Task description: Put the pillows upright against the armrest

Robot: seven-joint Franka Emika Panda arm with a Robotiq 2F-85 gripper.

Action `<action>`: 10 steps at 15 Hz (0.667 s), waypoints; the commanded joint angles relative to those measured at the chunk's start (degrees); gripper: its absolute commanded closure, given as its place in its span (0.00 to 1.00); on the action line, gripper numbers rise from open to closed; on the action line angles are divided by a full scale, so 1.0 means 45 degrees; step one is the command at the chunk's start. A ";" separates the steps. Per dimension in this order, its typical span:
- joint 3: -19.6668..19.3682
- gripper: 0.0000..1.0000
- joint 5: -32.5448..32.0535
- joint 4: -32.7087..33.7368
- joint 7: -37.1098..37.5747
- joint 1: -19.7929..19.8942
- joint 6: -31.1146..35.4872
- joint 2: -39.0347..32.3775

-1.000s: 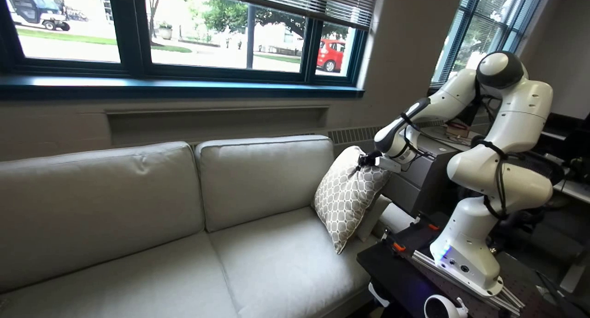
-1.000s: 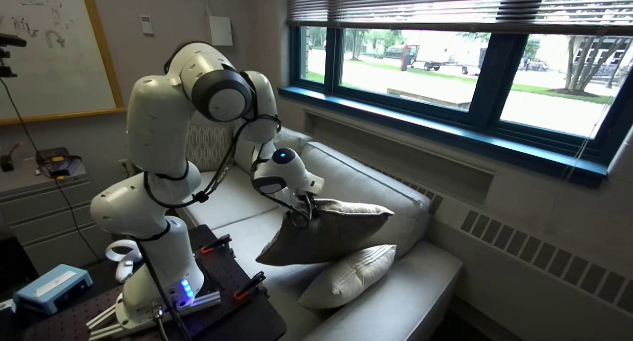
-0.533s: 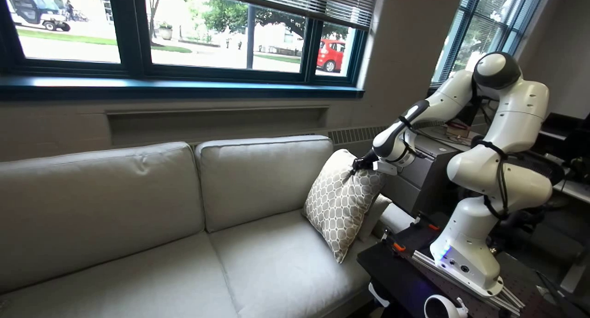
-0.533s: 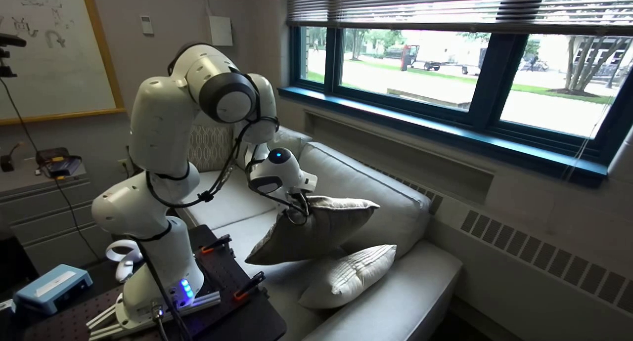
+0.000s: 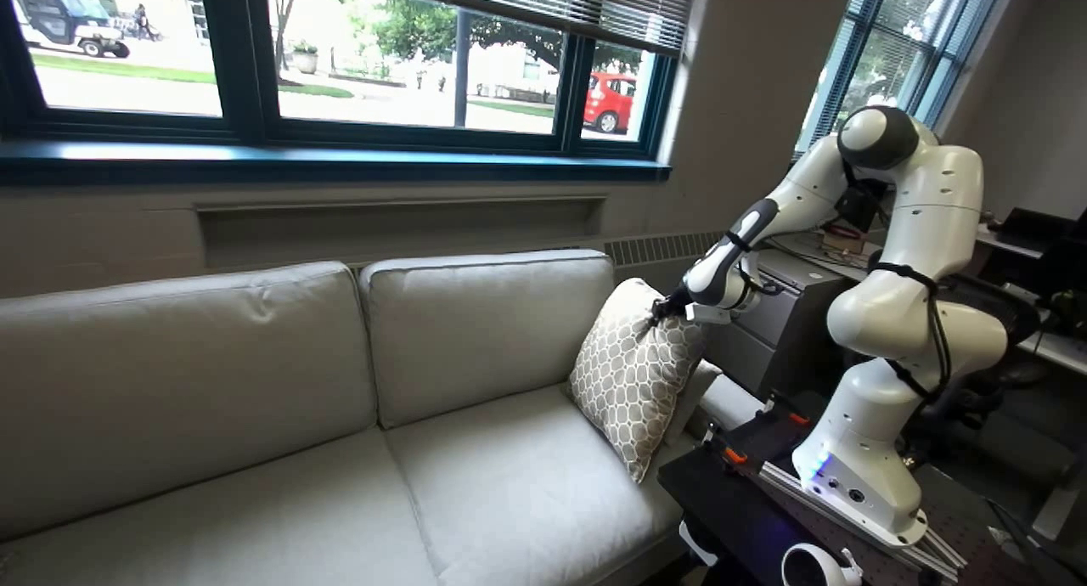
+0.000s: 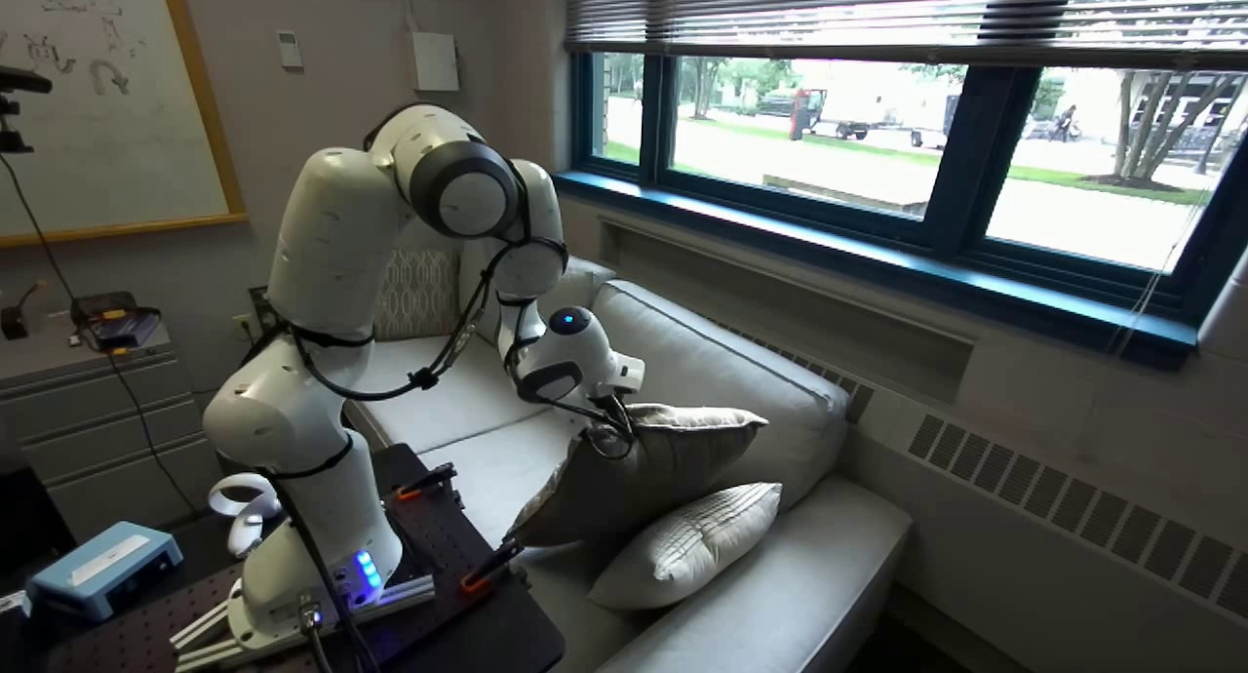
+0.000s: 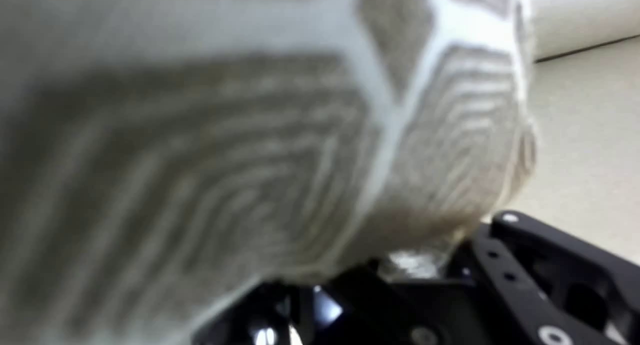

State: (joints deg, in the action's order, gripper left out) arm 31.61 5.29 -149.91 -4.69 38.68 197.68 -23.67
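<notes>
My gripper (image 5: 655,316) is shut on the upper part of the large beige-and-white lattice pillow (image 5: 627,386), pinching its fabric into folds. That pillow stands steeply tilted over the seat beside the back cushion; whether its lower corner rests on the seat I cannot tell. In the wrist view its cloth (image 7: 225,175) fills most of the picture and hides the fingertips. The smaller white pillow (image 6: 692,546) leans tilted along the inner side of the armrest (image 6: 795,566). From the exterior side the lattice pillow partly covers the white pillow, and the two sit close together.
Grey back cushions (image 5: 488,335) rise behind the seat (image 5: 501,476). The robot's black mounting table (image 6: 487,605), with orange-tipped clamps (image 6: 492,564), stands close to the sofa's front. Another patterned cushion (image 6: 417,293) is at the sofa's far end. A window sill (image 5: 340,161) runs above.
The held lattice pillow first shifted away from the armrest, then came back toward it and sank lower. The arm's upper links leaned forward. The white pillow has stayed in place.
</notes>
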 commanded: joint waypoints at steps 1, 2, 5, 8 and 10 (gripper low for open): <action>-0.3325 1.00 -0.0548 0.1878 0.0707 -0.3419 0.0355 -0.1388; -0.4097 1.00 -0.0510 0.2404 0.0792 -0.4285 0.0312 -0.1960; -0.5301 1.00 -0.0427 0.3812 0.1176 -0.5836 0.0217 -0.3599; -0.5712 1.00 -0.0447 0.4673 0.1529 -0.6293 0.0090 -0.4464; -0.5913 1.00 -0.0398 0.4749 0.1637 -0.6308 0.0098 -0.4438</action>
State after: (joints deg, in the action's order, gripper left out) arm 6.35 4.31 -133.48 0.29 11.32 197.78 -38.91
